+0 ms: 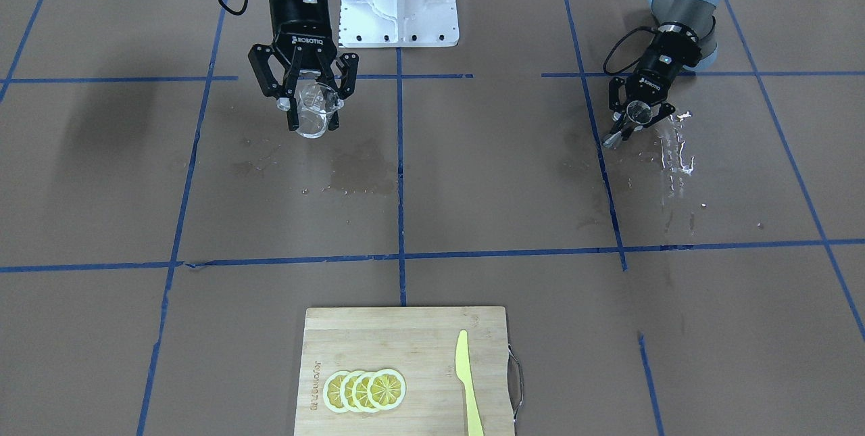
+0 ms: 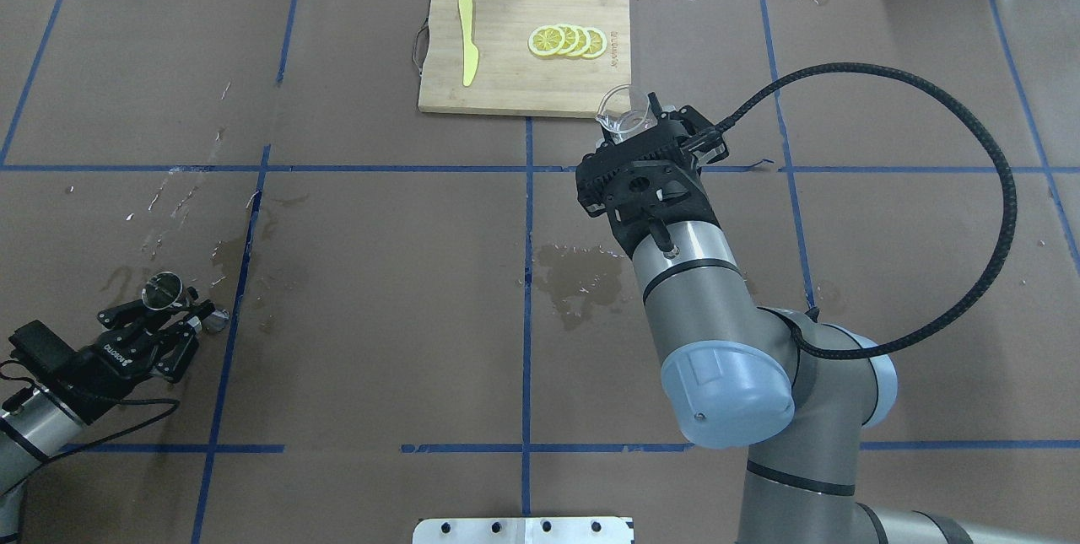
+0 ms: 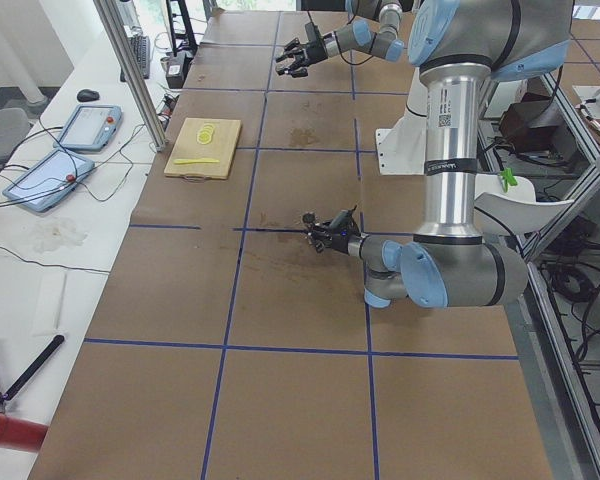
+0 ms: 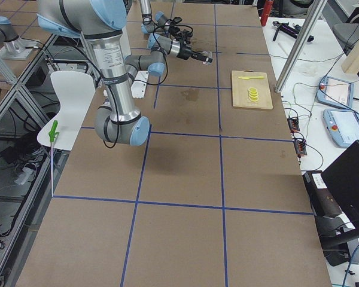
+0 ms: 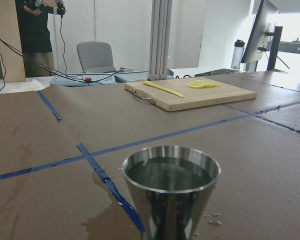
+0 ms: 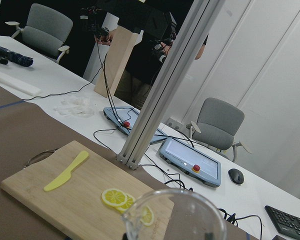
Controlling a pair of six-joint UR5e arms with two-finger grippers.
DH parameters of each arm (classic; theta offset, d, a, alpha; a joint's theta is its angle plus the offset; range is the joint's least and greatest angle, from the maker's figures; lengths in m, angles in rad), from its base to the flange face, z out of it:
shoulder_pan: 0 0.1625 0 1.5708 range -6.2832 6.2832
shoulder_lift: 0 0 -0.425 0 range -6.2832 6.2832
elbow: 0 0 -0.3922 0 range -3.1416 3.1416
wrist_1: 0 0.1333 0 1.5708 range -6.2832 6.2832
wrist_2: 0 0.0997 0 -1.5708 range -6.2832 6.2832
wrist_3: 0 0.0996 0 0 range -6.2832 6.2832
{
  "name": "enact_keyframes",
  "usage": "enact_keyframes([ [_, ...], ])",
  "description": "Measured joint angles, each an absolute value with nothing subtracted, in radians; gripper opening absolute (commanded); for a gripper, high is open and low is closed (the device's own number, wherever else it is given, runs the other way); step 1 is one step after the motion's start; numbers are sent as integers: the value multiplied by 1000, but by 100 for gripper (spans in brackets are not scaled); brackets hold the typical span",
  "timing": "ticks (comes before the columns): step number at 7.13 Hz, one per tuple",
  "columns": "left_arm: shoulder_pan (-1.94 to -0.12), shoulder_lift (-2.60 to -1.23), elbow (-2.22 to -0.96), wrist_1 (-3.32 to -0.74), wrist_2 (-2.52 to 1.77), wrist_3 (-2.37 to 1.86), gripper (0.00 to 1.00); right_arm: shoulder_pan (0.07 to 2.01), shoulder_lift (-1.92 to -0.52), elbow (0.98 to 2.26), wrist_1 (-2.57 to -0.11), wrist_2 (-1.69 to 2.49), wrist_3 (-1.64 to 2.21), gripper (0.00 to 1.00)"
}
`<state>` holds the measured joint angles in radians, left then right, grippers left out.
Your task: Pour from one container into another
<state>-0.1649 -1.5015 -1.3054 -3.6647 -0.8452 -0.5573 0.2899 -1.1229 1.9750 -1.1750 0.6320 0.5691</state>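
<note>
Gripping the clear glass (image 1: 315,110) between its fingers, the right hand (image 1: 312,124) hangs raised above the worktop (image 1: 473,186). Well apart from it, the left hand (image 1: 638,119) is opening around the upright steel jigger (image 1: 637,111), low beside a wet patch (image 1: 676,152). A cutting board (image 1: 405,348) carries lemon slices (image 1: 365,390) and 1 yellow knife (image 1: 467,382).

Four fixed, two wrist — shared table (image 2: 380,316)

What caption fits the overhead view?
Right end effector holds the glass aloft, left end effector opens around the jigger, far apart over a wet-stained table.
</note>
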Motion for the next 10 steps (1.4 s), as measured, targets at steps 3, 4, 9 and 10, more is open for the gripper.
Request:
enact_keyframes([
  [3, -166, -1499, -1307, -3665, -845, -557, 74, 290, -1123, 1976, -1175, 632, 569, 0],
  [4, -166, -1497, -1309, -3666, -845, -556, 94, 290, -1123, 1976, -1175, 632, 569, 0],
  [9, -168, -1488, -1344, -3725, -843, -554, 100, 290, -1122, 1978, -1175, 632, 569, 0],
  [10, -168, -1483, -1372, -3727, -826, -554, 100, 290, -1122, 1978, -1175, 631, 569, 0],
])
